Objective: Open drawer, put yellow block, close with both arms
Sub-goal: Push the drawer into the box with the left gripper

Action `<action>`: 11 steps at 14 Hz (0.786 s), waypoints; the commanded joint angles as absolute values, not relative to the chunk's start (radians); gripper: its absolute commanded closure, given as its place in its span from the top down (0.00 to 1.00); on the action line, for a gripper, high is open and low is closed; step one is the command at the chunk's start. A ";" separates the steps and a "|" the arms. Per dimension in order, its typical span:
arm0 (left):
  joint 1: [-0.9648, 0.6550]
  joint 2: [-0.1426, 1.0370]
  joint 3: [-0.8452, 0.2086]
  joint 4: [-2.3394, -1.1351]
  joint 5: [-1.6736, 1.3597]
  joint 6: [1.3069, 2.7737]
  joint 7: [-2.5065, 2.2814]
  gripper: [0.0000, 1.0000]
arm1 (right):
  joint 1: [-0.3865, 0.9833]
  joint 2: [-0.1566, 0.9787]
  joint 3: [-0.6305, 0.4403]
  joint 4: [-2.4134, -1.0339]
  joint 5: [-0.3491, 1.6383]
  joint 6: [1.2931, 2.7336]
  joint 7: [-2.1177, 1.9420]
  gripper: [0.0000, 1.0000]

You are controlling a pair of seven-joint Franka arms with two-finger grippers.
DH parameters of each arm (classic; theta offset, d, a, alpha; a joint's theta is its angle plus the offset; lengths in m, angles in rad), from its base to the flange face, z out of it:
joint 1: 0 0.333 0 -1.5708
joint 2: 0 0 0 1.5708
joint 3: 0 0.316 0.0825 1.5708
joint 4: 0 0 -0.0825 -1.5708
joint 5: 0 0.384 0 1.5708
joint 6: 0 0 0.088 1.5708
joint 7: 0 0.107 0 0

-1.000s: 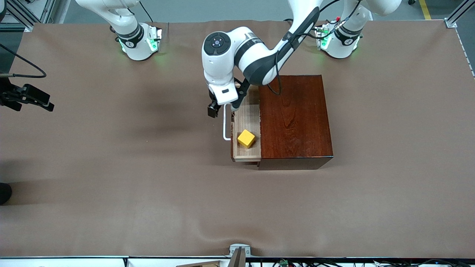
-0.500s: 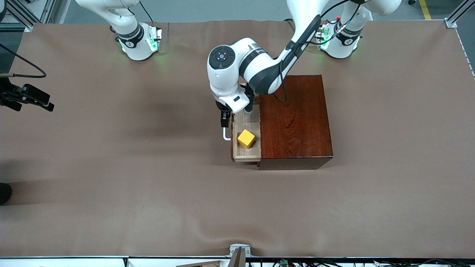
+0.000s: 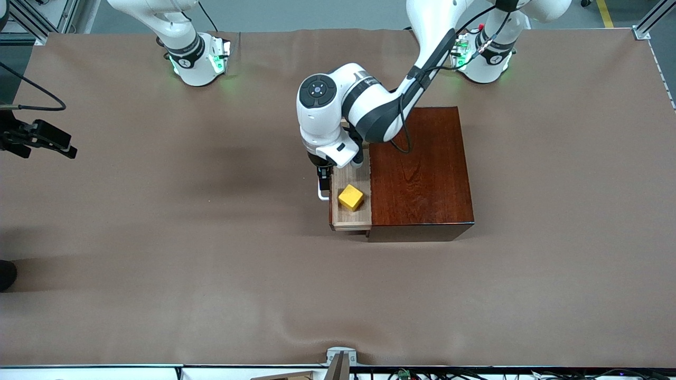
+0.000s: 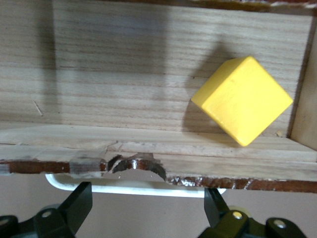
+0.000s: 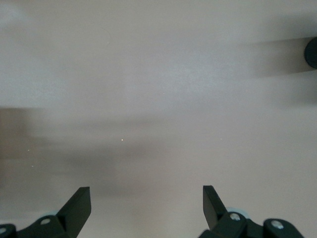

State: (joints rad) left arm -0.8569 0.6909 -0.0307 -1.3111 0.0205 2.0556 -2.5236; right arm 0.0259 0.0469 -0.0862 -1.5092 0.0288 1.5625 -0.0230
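no legible writing seen. left end effector (image 4: 146, 208) fingers apart, just outside the drawer (image 3: 349, 214) handle (image 4: 133, 187); yellow block (image 3: 350, 197) in drawer at 5 o'clock. right end effector (image 5: 146, 206) fingers apart over bare worktop (image 3: 158, 237), waiting.

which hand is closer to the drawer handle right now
Left. The left hand is right at the drawer's white handle, fingers open on the outer side of it. The right hand waits, open, over bare tablecloth, with no drawer in its view.

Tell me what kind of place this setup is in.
Most likely a robotics lab test bench: two robot arms with green-lit bases bolted at a cloth-covered table, aluminium framing at its corners, and a staged wooden box with a yellow block in its drawer.
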 commanded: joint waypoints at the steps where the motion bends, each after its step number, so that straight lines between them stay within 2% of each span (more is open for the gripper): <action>1: -0.870 0.719 -0.014 -1.284 0.051 2.069 -2.527 1.00 | 0.014 0.026 -0.075 -1.522 0.028 1.563 -0.026 1.00; 6: -0.870 0.713 -0.015 -1.290 0.072 2.051 -2.484 1.00 | 0.014 0.026 -0.075 -1.522 0.028 1.563 -0.026 1.00; 11: -0.864 0.703 -0.015 -1.290 0.094 1.922 -2.474 1.00 | 0.014 0.026 -0.075 -1.522 0.028 1.563 -0.026 1.00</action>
